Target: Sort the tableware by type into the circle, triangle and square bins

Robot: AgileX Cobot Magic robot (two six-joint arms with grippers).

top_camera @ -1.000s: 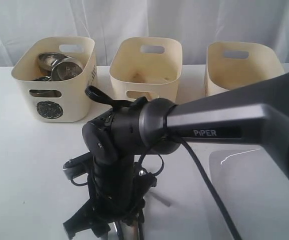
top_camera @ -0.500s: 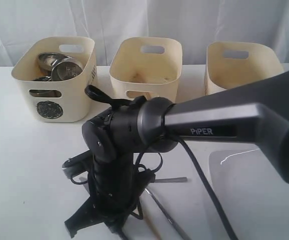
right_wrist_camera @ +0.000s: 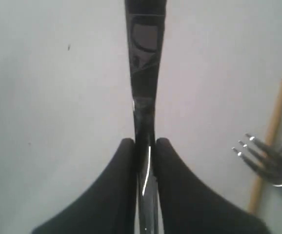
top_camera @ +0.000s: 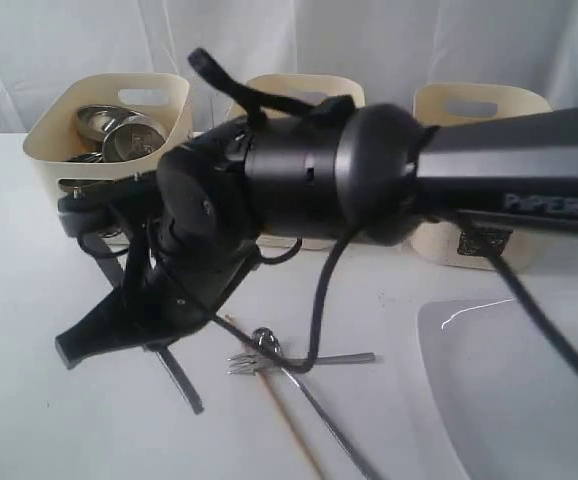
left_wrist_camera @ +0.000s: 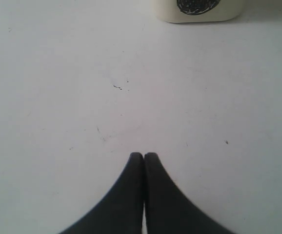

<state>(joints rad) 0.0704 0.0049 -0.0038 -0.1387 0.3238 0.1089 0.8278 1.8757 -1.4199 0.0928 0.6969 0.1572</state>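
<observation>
Our right fingers (right_wrist_camera: 116, 190) clench the steel knife (right_wrist_camera: 145, 73); in the exterior view its length runs eleven to five, free end toward five. Left fingers (left_wrist_camera: 126, 195) pressed together, empty.

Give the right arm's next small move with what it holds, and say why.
Probably carry it up and across toward the bins. The right gripper is shut on the steel knife, which is already lifted off the table, clear of the fork and chopstick, so it can swing toward the bins.
</observation>
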